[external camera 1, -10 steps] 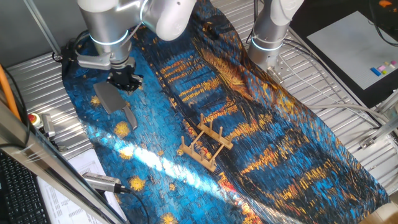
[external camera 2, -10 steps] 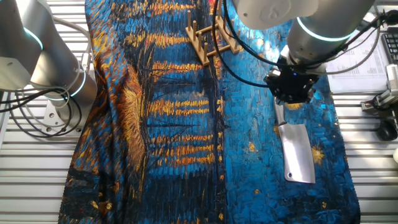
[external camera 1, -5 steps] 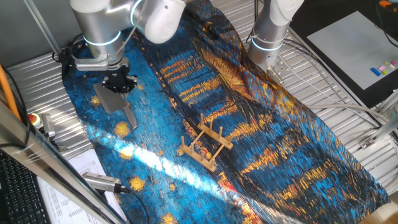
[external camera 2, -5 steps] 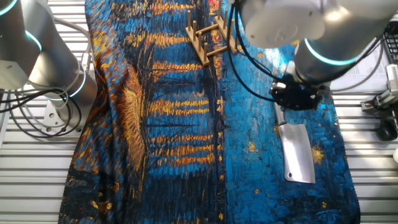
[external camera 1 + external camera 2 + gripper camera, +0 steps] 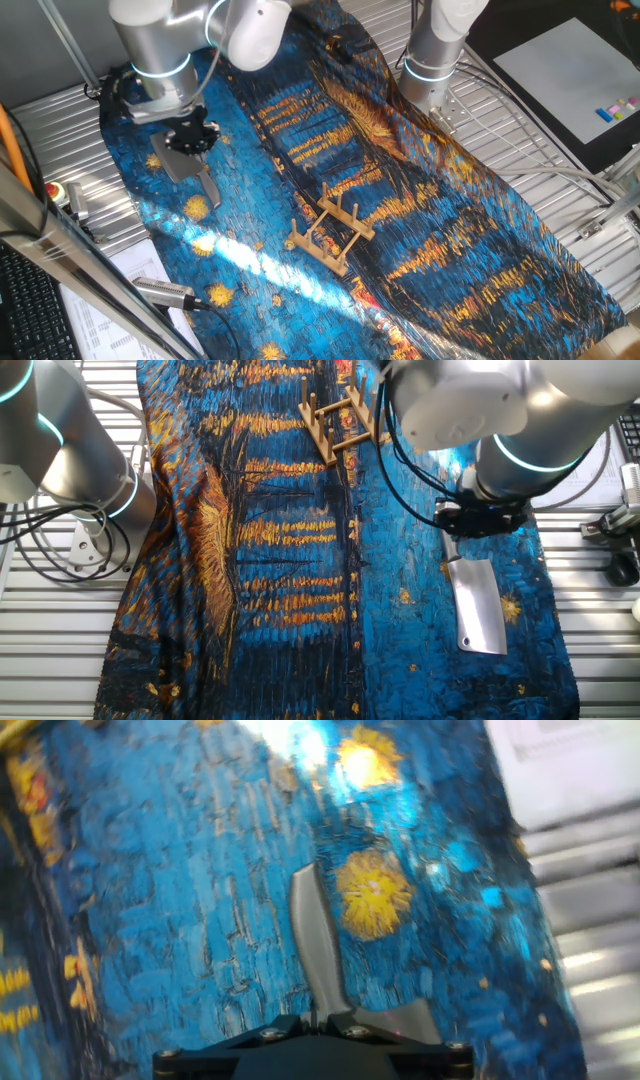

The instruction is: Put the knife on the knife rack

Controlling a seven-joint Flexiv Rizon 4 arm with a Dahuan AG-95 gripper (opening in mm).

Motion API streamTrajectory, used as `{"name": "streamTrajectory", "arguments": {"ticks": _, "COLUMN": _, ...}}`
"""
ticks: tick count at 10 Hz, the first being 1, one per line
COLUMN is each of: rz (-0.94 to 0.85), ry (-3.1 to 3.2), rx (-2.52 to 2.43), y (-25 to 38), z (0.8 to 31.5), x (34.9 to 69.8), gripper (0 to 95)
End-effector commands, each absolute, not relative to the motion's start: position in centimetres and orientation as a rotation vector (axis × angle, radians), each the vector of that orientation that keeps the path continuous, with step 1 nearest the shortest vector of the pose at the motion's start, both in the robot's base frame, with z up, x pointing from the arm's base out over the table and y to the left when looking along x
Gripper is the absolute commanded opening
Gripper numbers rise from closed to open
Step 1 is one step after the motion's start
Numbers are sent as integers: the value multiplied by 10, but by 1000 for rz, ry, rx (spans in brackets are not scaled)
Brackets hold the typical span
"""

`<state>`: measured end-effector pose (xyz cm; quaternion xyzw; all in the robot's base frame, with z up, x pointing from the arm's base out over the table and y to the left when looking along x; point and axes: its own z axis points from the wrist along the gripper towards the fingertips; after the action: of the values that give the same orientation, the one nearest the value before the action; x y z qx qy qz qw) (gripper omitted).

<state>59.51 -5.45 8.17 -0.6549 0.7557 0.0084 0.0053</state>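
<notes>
Knife lies flat on the cloth covering the tabletop. Gripper sits above its handle end. Knife rack stands well apart on the same cloth.

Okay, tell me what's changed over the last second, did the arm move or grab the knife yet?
The gripper came down a little, with a small sideways shift, and still sits well above the handle end. It has not closed on the knife yet. The knife lies flat on the blue cloth where it was, and the knife rack has not moved.
</notes>
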Motion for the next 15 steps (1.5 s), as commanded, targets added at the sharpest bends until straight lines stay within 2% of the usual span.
{"name": "streamTrajectory", "arguments": {"ticks": 1, "rz": 28, "ry": 2326, "rx": -2132, "y": -53, "z": 72, "x": 596, "gripper": 0}}
{"name": "streamTrajectory", "arguments": {"ticks": 2, "rz": 32, "ry": 2276, "rx": -2196, "y": -50, "z": 71, "x": 598, "gripper": 190}}
{"name": "streamTrajectory", "arguments": {"ticks": 15, "rz": -8, "ry": 2205, "rx": -2297, "y": -38, "z": 68, "x": 603, "gripper": 190}}
